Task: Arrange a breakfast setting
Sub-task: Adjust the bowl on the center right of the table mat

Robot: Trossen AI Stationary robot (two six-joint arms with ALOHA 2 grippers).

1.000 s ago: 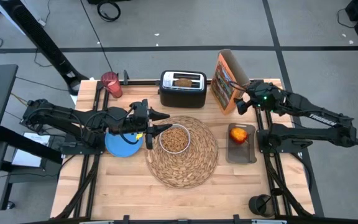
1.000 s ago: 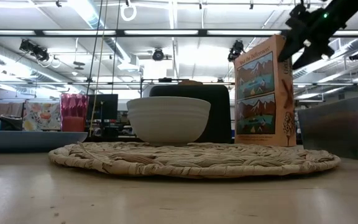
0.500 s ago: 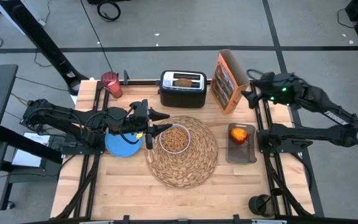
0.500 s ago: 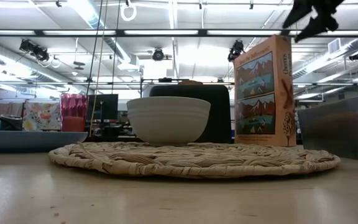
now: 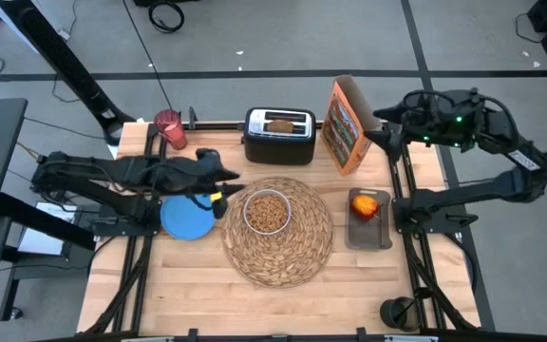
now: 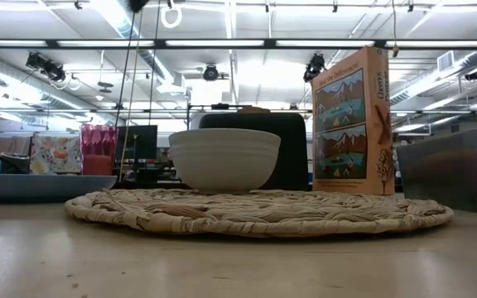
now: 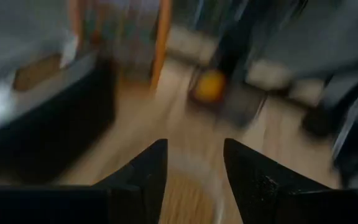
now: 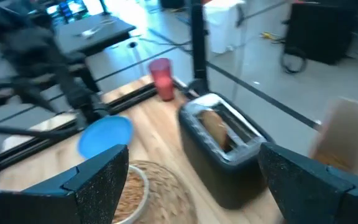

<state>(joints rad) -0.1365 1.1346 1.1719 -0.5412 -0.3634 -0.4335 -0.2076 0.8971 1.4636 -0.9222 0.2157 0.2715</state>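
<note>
Risks are building on both sides of the tabletop (image 5: 183, 285). Starting at the far left rear corner, a translucent pink-red cup (image 5: 169, 128) is standing alone, well apart from the setting. Near it, the left gripper (image 5: 224, 174) is hanging between the small blue plate (image 5: 186, 220) and the black toaster (image 5: 279, 136), its fingers (image 7: 145, 177) parted and holding nothing. Swinging low, it could be knocking the white bowl (image 5: 267, 212), which is sitting full of cereal on the large round woven straw placemat (image 5: 278, 231); a bump there would likely be spilling cereal across the mat. Behind the bowl, a toast slice (image 5: 280, 123) is sticking up out of the toaster slot, so a shallow pinch could be crumbling it or dragging the toaster. Further right, a cereal box (image 5: 343, 123) is standing upright and looks easy to topple. The right gripper (image 5: 384, 126) is hovering just beside that box, jaws wide apart and empty. Below it, a red apple (image 5: 366, 203) is resting in a clear tray (image 5: 368, 237); being round, it may be rolling out of a loose grip. No spoon is showing.
</note>
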